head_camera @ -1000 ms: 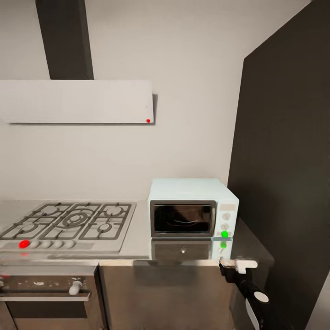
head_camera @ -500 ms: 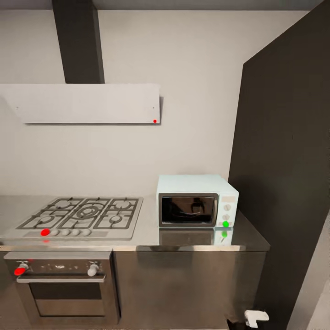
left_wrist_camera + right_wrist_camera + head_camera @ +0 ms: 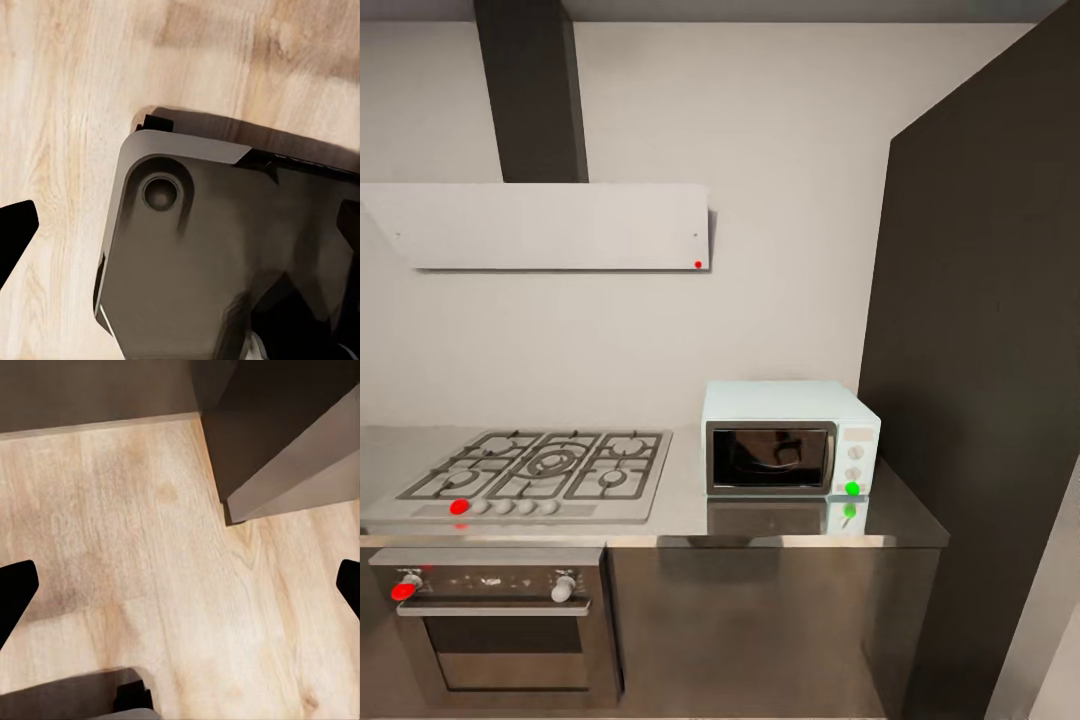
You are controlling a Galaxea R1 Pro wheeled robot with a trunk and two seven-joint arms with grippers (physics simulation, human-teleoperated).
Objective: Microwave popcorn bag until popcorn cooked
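- Pale grey kitchen wall fills the back of the head view, with a dark tall panel (image 3: 990, 380) down the right side of the frame.
- A flat white extractor hood (image 3: 550, 225) sits in the upper left, under a dark chimney (image 3: 530, 90).
- The countertop (image 3: 690, 505) runs across the lower middle of the frame, brushed steel, with a gas hob (image 3: 545, 470) set flush at its left.
- The microwave (image 3: 790, 438) stands on the countertop right of centre, near the dark panel; its door is shut and a green dot (image 3: 852, 489) glows at its lower right corner.
- A dim shape shows behind the dark glass; whether it is the popcorn bag I cannot tell.
- A steel built-in oven (image 3: 500, 625) with a red knob (image 3: 402, 590) sits below the hob.
- In the right wrist view the right gripper (image 3: 180, 589) points at light wood floor (image 3: 150, 570), its dark fingertips (image 3: 15, 592) wide apart and holding nothing.
- In the left wrist view one dark fingertip (image 3: 13, 229) of the left gripper shows over the floor beside the robot's grey base (image 3: 225, 262); its spread cannot be judged.
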